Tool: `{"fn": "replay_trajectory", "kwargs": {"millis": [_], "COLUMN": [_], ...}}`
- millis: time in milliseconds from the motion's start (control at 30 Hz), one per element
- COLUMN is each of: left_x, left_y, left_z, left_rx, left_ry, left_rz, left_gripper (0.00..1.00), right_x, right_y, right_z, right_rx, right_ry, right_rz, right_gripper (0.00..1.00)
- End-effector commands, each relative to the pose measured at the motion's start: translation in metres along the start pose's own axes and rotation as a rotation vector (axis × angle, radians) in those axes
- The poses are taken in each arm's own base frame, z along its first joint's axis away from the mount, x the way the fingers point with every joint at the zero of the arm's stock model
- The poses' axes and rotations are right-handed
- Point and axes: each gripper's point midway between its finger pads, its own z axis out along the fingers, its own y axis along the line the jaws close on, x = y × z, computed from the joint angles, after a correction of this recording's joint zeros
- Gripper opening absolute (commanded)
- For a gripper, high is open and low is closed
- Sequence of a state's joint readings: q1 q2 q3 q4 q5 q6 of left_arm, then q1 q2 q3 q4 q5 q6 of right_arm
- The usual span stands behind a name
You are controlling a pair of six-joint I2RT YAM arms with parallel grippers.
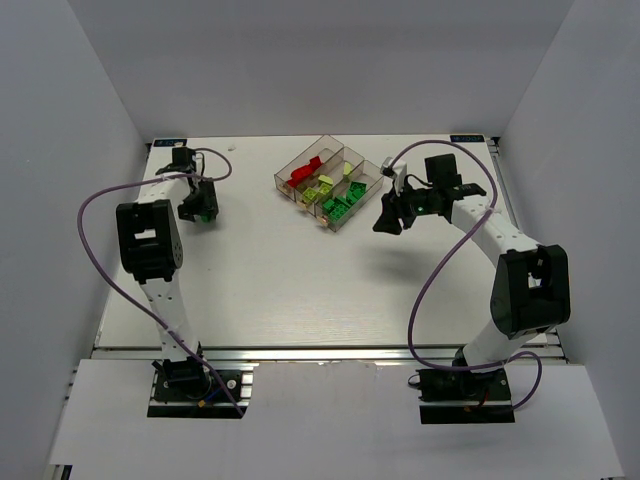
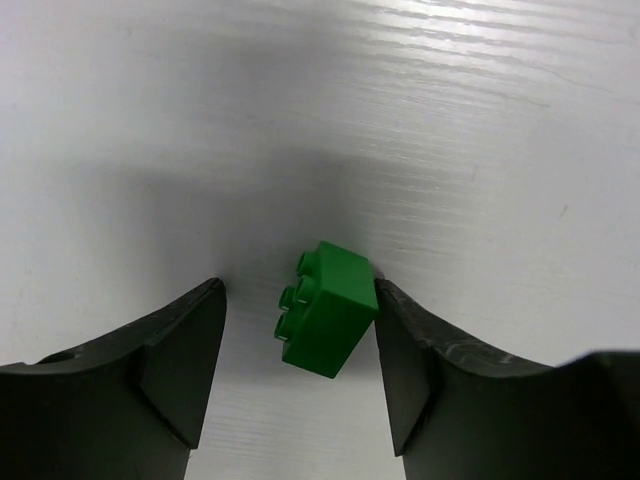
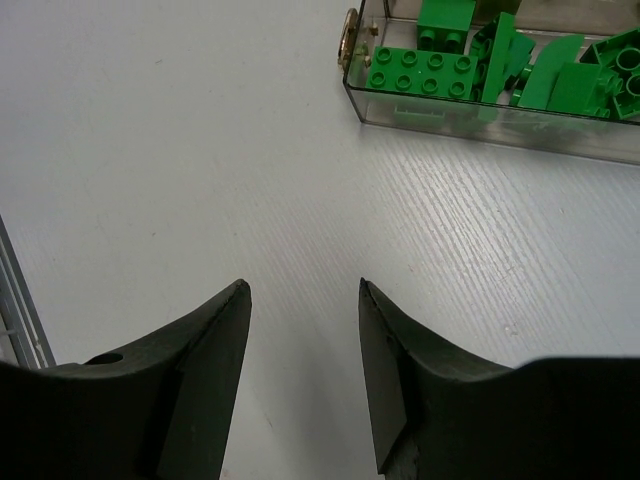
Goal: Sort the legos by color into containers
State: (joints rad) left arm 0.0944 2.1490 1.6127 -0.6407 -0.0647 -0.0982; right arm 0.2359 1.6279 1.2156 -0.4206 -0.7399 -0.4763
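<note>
A dark green lego (image 2: 330, 320) lies on the white table between the fingers of my left gripper (image 2: 297, 285), which is low over the table at the far left (image 1: 200, 205). The right finger (image 2: 400, 340) touches the brick's side; the left finger (image 2: 190, 350) stands a gap away from it. The clear containers (image 1: 300, 157) sit at the back centre, with red legos (image 1: 303, 172), pale yellow-green legos (image 1: 325, 188) and green legos (image 1: 345, 200) in separate compartments. My right gripper (image 1: 390, 220) hovers just right of the containers, open and empty (image 3: 303, 290).
The right wrist view shows the near end wall of the green compartment (image 3: 480, 125) with several green bricks (image 3: 420, 72) inside it. A metal rail (image 3: 20, 300) runs along the table edge. A purple cable (image 1: 100, 270) loops beside the left arm.
</note>
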Motion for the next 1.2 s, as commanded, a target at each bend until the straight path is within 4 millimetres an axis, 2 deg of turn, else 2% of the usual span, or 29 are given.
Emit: {"fn": "replay_trajectory", "kwargs": {"millis": [0, 67, 167, 267, 333, 400, 467, 500, 533, 567, 633, 667, 700, 733, 767, 800, 867, 900, 933, 967, 1033, 1067, 1133, 1167], "left_x": [0.019, 0.024, 0.028, 0.031, 0.024, 0.026, 0.017, 0.021, 0.017, 0.008, 0.009, 0.001, -0.006, 0.002, 0.001, -0.001, 0.007, 0.009, 0.012, 0.016, 0.013, 0.011, 0.011, 0.004], "left_y": [0.001, 0.003, 0.002, 0.0, -0.002, -0.002, -0.01, -0.012, -0.017, -0.022, -0.033, -0.05, -0.062, -0.073, -0.099, -0.122, -0.152, -0.183, -0.198, -0.223, -0.252, -0.275, -0.297, -0.316], "left_z": [0.012, 0.014, 0.017, 0.018, 0.015, 0.012, 0.002, -0.001, -0.006, -0.02, -0.033, -0.054, -0.064, -0.071, -0.093, -0.105, -0.122, -0.14, -0.147, -0.16, -0.172, -0.187, -0.18, -0.192], "left_rx": [0.038, 0.037, 0.048, 0.058, 0.062, 0.062, 0.099, 0.108, 0.136, 0.159, 0.209, 0.276, 0.32, 0.359, 0.432, 0.488, 0.574, 0.64, 0.674, 0.727, 0.794, 0.839, 0.843, 0.872], "left_ry": [0.039, 0.04, 0.041, 0.034, 0.001, -0.006, -0.053, -0.056, -0.083, -0.125, -0.16, -0.21, -0.252, -0.253, -0.29, -0.319, -0.336, -0.363, -0.372, -0.382, -0.405, -0.424, -0.415, -0.435], "left_rz": [0.141, 0.168, 0.187, 0.185, 0.164, 0.139, 0.118, 0.109, 0.082, 0.067, 0.024, 0.029, 0.002, 0.002, 0.032, 0.031, 0.046, 0.072, 0.086, 0.113, 0.112, 0.135, 0.153, 0.171], "left_gripper": [0.69, 0.69, 0.59, 0.43, 0.32, 0.28, 0.25, 0.24, 0.23, 0.21, 0.2, 0.19, 0.19, 0.19, 0.19, 0.18, 0.18, 0.18, 0.18, 0.17, 0.17, 0.18, 0.18, 0.19], "right_x": [-0.014, -0.014, -0.014, -0.015, -0.015, -0.016, -0.015, -0.015, -0.016, -0.017, -0.016, -0.017, -0.016, -0.015, -0.016, -0.016, -0.016, -0.018, -0.019, -0.019, -0.02, -0.02, -0.021, -0.021], "right_y": [-0.004, -0.004, -0.004, -0.005, -0.004, -0.005, -0.003, -0.004, -0.003, -0.003, -0.004, -0.003, -0.002, -0.003, -0.003, -0.003, -0.004, -0.007, -0.008, -0.011, -0.016, -0.019, -0.02, -0.02], "right_z": [-0.004, -0.005, -0.004, -0.004, -0.004, -0.005, -0.005, -0.005, -0.006, -0.006, -0.007, -0.008, -0.007, -0.007, -0.008, -0.008, -0.008, -0.008, -0.008, -0.009, -0.011, -0.013, -0.015, -0.017], "right_rx": [0.006, 0.007, 0.006, 0.005, 0.003, 0.007, 0.004, 0.006, 0.007, 0.008, 0.012, 0.011, 0.009, 0.01, 0.011, 0.015, 0.021, 0.035, 0.046, 0.062, 0.1, 0.116, 0.13, 0.136], "right_ry": [-0.021, -0.021, -0.02, -0.021, -0.019, -0.02, -0.02, -0.019, -0.02, -0.021, -0.02, -0.021, -0.02, -0.019, -0.019, -0.02, -0.019, -0.021, -0.023, -0.022, -0.021, -0.022, -0.031, -0.036], "right_rz": [-0.026, -0.024, -0.023, -0.023, -0.021, -0.024, -0.025, -0.025, -0.029, -0.03, -0.033, -0.033, -0.032, -0.03, -0.03, -0.029, -0.019, -0.019, -0.016, -0.011, 0.002, 0.004, 0.013, 0.019], "right_gripper": [0.53, 0.53, 0.53, 0.53, 0.53, 0.53, 0.53, 0.53, 0.53, 0.53, 0.53, 0.52, 0.51, 0.51, 0.45, 0.42, 0.34, 0.3, 0.25, 0.17, 0.08, 0.07, 0.06, 0.06]}}
